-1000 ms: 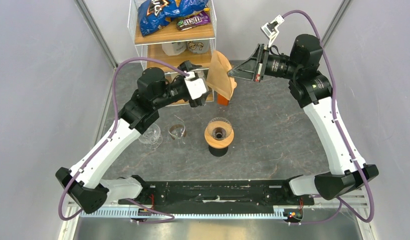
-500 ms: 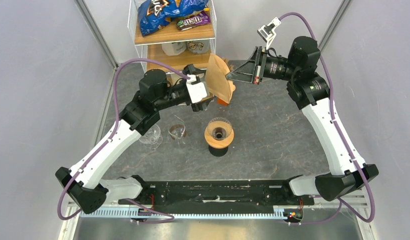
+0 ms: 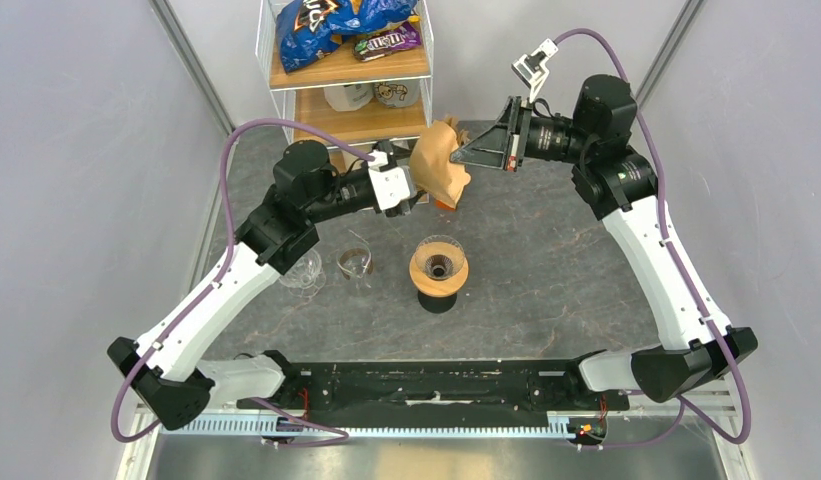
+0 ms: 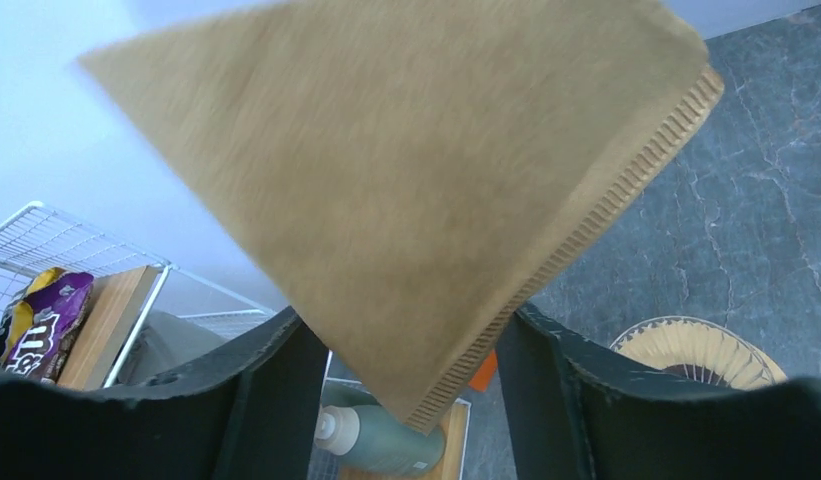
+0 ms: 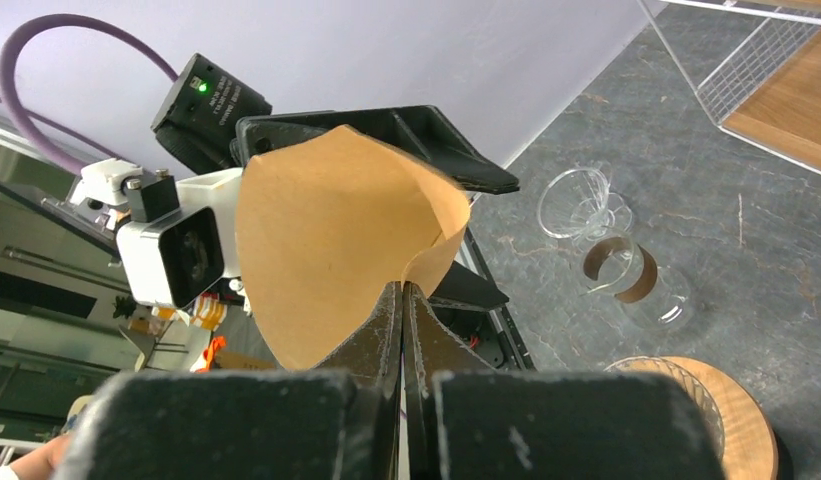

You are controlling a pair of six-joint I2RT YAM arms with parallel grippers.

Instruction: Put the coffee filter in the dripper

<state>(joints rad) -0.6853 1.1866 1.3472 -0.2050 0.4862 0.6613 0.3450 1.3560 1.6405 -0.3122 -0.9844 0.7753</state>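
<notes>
The brown paper coffee filter (image 3: 438, 165) hangs in the air above the back of the table. My right gripper (image 3: 458, 156) is shut on its edge; in the right wrist view (image 5: 402, 288) the filter (image 5: 326, 240) bulges open to the left of the closed tips. My left gripper (image 3: 418, 188) is open, and the filter's pointed, seamed end (image 4: 426, 170) lies between its two fingers (image 4: 411, 325). I cannot tell if they touch it. The glass dripper with a wooden collar (image 3: 439, 268) stands on the table below and nearer, also seen in the wrist views (image 4: 701, 350) (image 5: 701, 400).
A glass carafe (image 3: 354, 262) and a clear glass cone (image 3: 304, 270) stand left of the dripper. A wire shelf (image 3: 346, 70) with snack bags stands at the back. An orange object (image 3: 446, 203) sits under the filter. A green bottle (image 4: 406, 435) stands on the lower shelf.
The filter has gone from flat to bulged open. Both grippers have shifted slightly toward the front, and the left gripper's fingers now sit around the filter's lower end.
</notes>
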